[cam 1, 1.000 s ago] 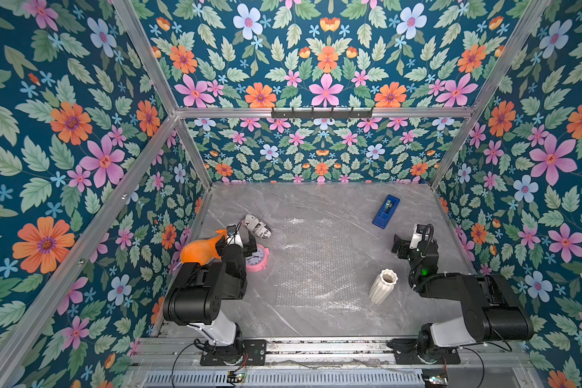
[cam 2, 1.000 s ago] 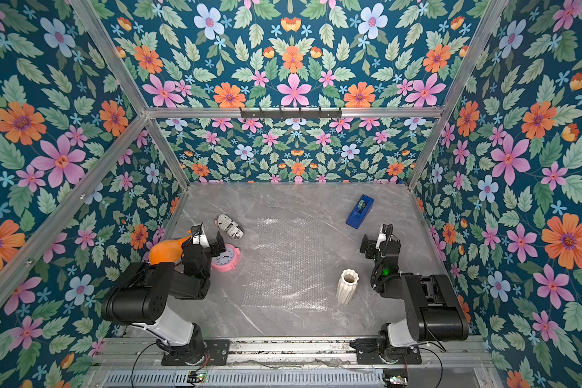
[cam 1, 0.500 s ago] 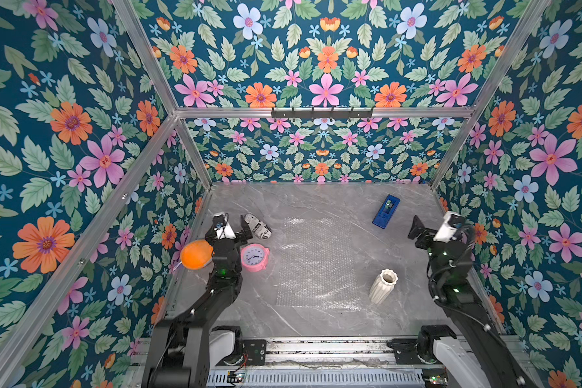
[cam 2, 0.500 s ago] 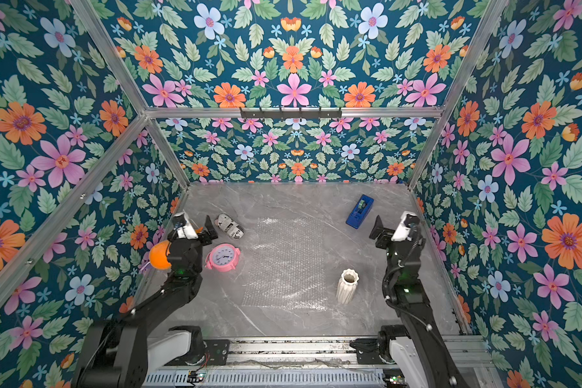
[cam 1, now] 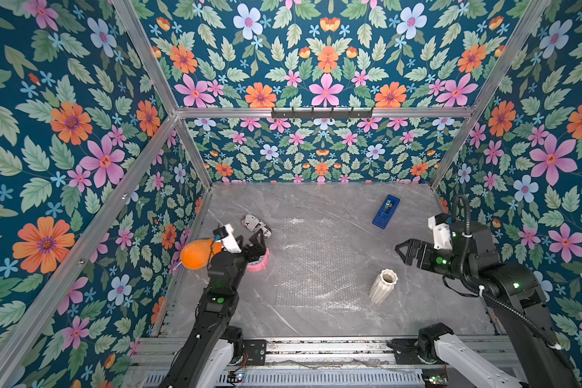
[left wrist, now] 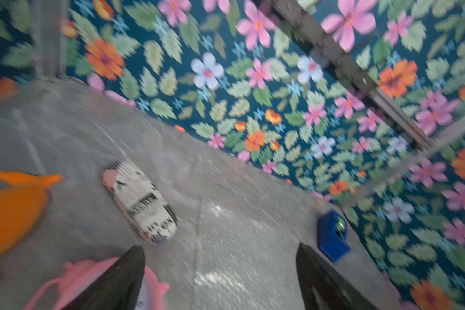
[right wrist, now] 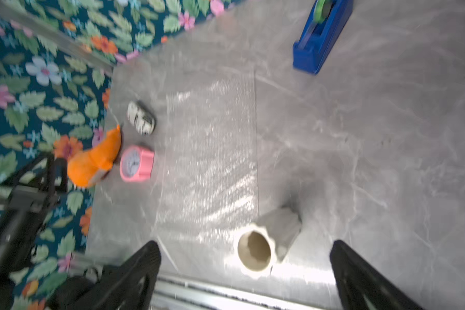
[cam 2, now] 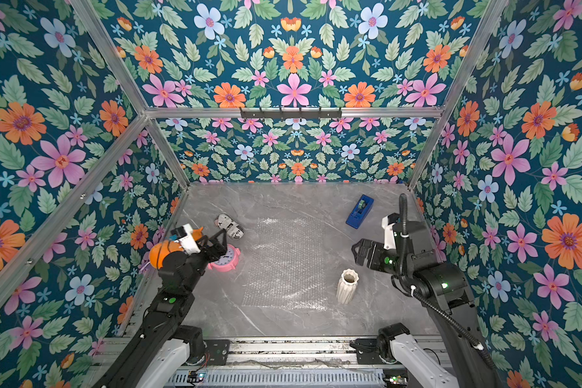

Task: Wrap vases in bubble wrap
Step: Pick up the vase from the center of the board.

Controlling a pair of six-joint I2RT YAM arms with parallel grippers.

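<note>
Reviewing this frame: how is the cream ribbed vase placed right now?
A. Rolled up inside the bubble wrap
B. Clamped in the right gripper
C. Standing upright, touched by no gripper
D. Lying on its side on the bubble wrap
C: the vase stands mouth-up on the table beside the flat bubble wrap, and the right gripper hangs open, apart from it.

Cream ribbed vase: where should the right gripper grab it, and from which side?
The vase stands upright, mouth up, with the bubble wrap at its left. Probably grip the ribbed body just under the neck, coming in level from the robot's right; the open right gripper hangs on that free side.
</note>
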